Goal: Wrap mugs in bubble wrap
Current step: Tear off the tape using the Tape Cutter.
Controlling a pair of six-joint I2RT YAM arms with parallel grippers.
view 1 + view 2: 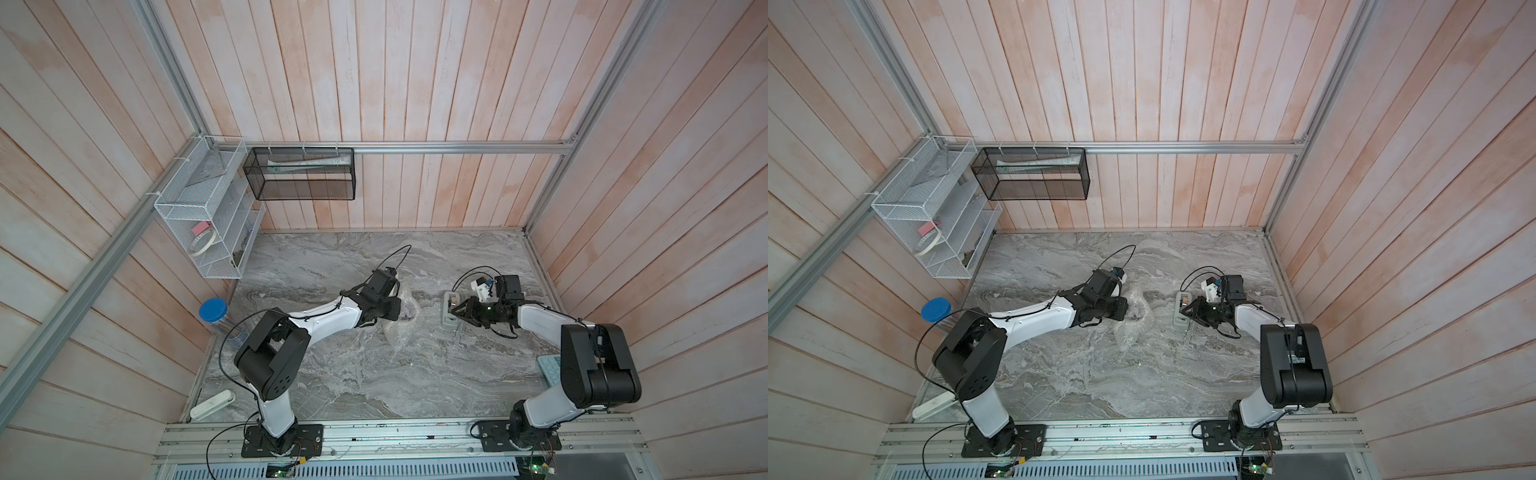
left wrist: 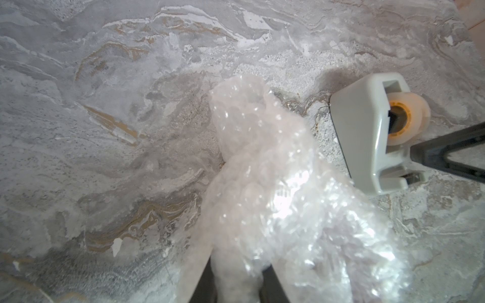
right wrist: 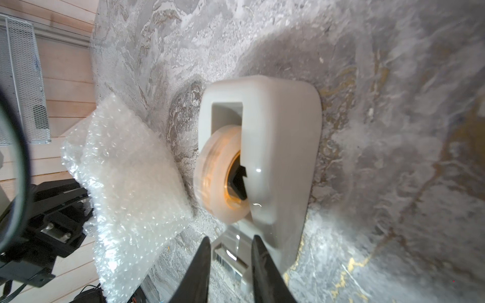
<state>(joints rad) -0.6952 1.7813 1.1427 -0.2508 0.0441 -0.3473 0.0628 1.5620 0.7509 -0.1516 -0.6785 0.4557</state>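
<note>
Both top views look evenly lit and kinda soft, nothing blown out; the wall planks [image 1: 415, 83] bow toward the edges, wide lens stuff. Arms [image 1: 324, 320] only throw faint shadows on the table [image 1: 332, 374]. Left wrist view: bubble wrap [image 2: 283, 204] up close is out of focus with white glare spots. Right wrist view: dispenser [image 3: 283, 147] sits in a soft dark shadow, the tape roll [image 3: 217, 173] looks smeared, the fingers [image 3: 199, 267] are blurry, and the edges stretch.

Crumpled whitish bubble wrap [image 2: 275, 196] on table [image 1: 374, 386]
</note>
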